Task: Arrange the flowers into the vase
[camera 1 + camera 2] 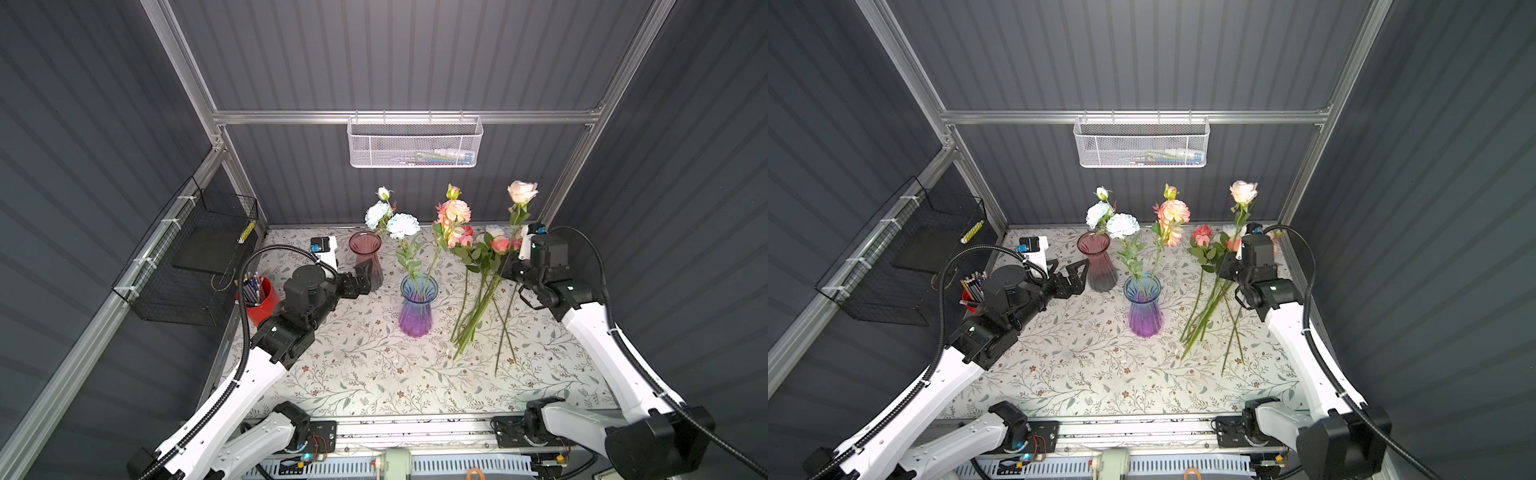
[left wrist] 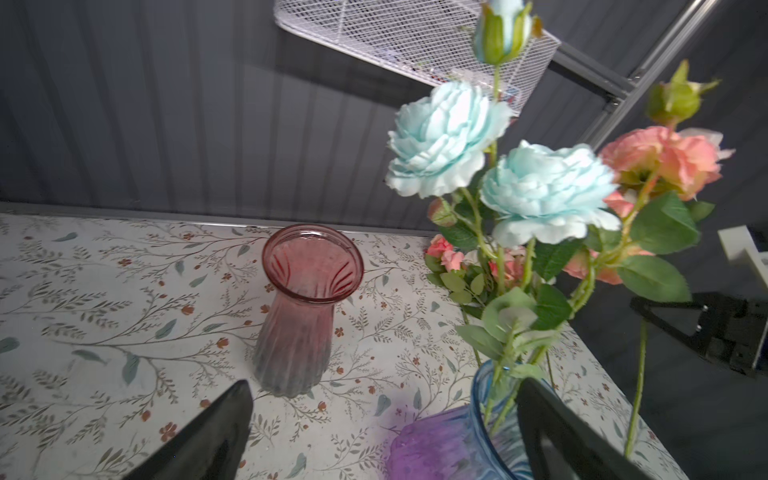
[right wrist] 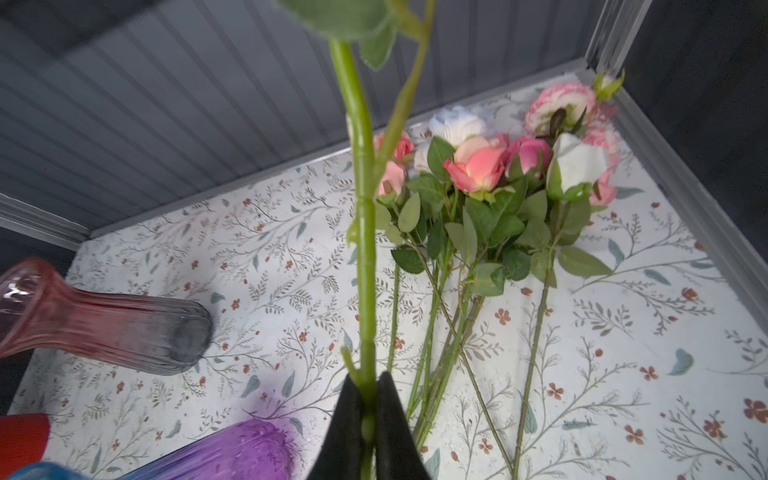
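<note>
On the flower-printed tablecloth (image 1: pixel 374 374) stands a ribbed glass vase (image 1: pixel 417 307), blue at the mouth and purple below. It holds a pale blue spray (image 1: pixel 402 225) and a coral spray (image 1: pixel 454 212). A ribbed pink vase (image 1: pixel 365 249) stands near it, and just beside that vase is the left gripper (image 1: pixel 1072 266), its fingers wide apart. The right gripper (image 3: pixel 369 382) is pinched on the smooth green stem of a pale pink rose (image 1: pixel 522 192), held upright over the loose flowers (image 3: pixel 478 232) that lie toward the table's right side. The stem runs on down between the fingers. The left arm half hides a red cup (image 1: pixel 266 301) of pencils.
</note>
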Controlling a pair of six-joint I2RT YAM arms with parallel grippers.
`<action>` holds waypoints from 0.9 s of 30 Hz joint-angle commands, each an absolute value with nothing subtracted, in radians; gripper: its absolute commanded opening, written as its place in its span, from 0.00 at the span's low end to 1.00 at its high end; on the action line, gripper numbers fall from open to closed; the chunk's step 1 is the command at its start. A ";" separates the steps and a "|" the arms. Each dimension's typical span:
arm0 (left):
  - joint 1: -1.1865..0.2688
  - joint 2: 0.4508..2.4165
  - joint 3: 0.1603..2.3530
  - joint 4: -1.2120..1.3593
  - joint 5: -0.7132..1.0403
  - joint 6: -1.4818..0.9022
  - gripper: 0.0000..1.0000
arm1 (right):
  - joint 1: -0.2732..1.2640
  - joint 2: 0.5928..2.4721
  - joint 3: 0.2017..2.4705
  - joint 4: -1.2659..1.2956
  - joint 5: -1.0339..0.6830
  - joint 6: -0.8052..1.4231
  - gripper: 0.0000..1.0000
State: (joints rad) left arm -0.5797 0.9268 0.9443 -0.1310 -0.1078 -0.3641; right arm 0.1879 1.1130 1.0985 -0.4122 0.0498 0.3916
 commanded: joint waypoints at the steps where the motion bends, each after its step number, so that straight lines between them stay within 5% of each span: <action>1: -0.578 0.910 0.925 -0.010 0.177 -0.321 0.99 | 0.216 1.019 1.096 -0.394 0.099 0.375 0.06; 8: -0.578 0.996 0.961 0.024 0.540 -0.328 0.99 | 0.290 0.865 1.139 -0.349 0.115 0.359 0.05; 15: -0.578 1.003 0.960 0.023 0.549 -0.327 0.99 | 0.413 0.820 1.180 -0.256 0.142 0.314 0.06; 27: -0.578 0.959 0.950 0.004 0.423 -0.314 0.99 | 0.581 1.073 1.457 -0.094 0.133 0.197 0.06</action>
State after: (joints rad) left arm -0.5800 0.9874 0.9360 -0.0029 0.4522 -0.3321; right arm 0.5514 1.0260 1.4155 -0.1688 0.1265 0.2558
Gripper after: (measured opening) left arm 0.994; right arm 0.080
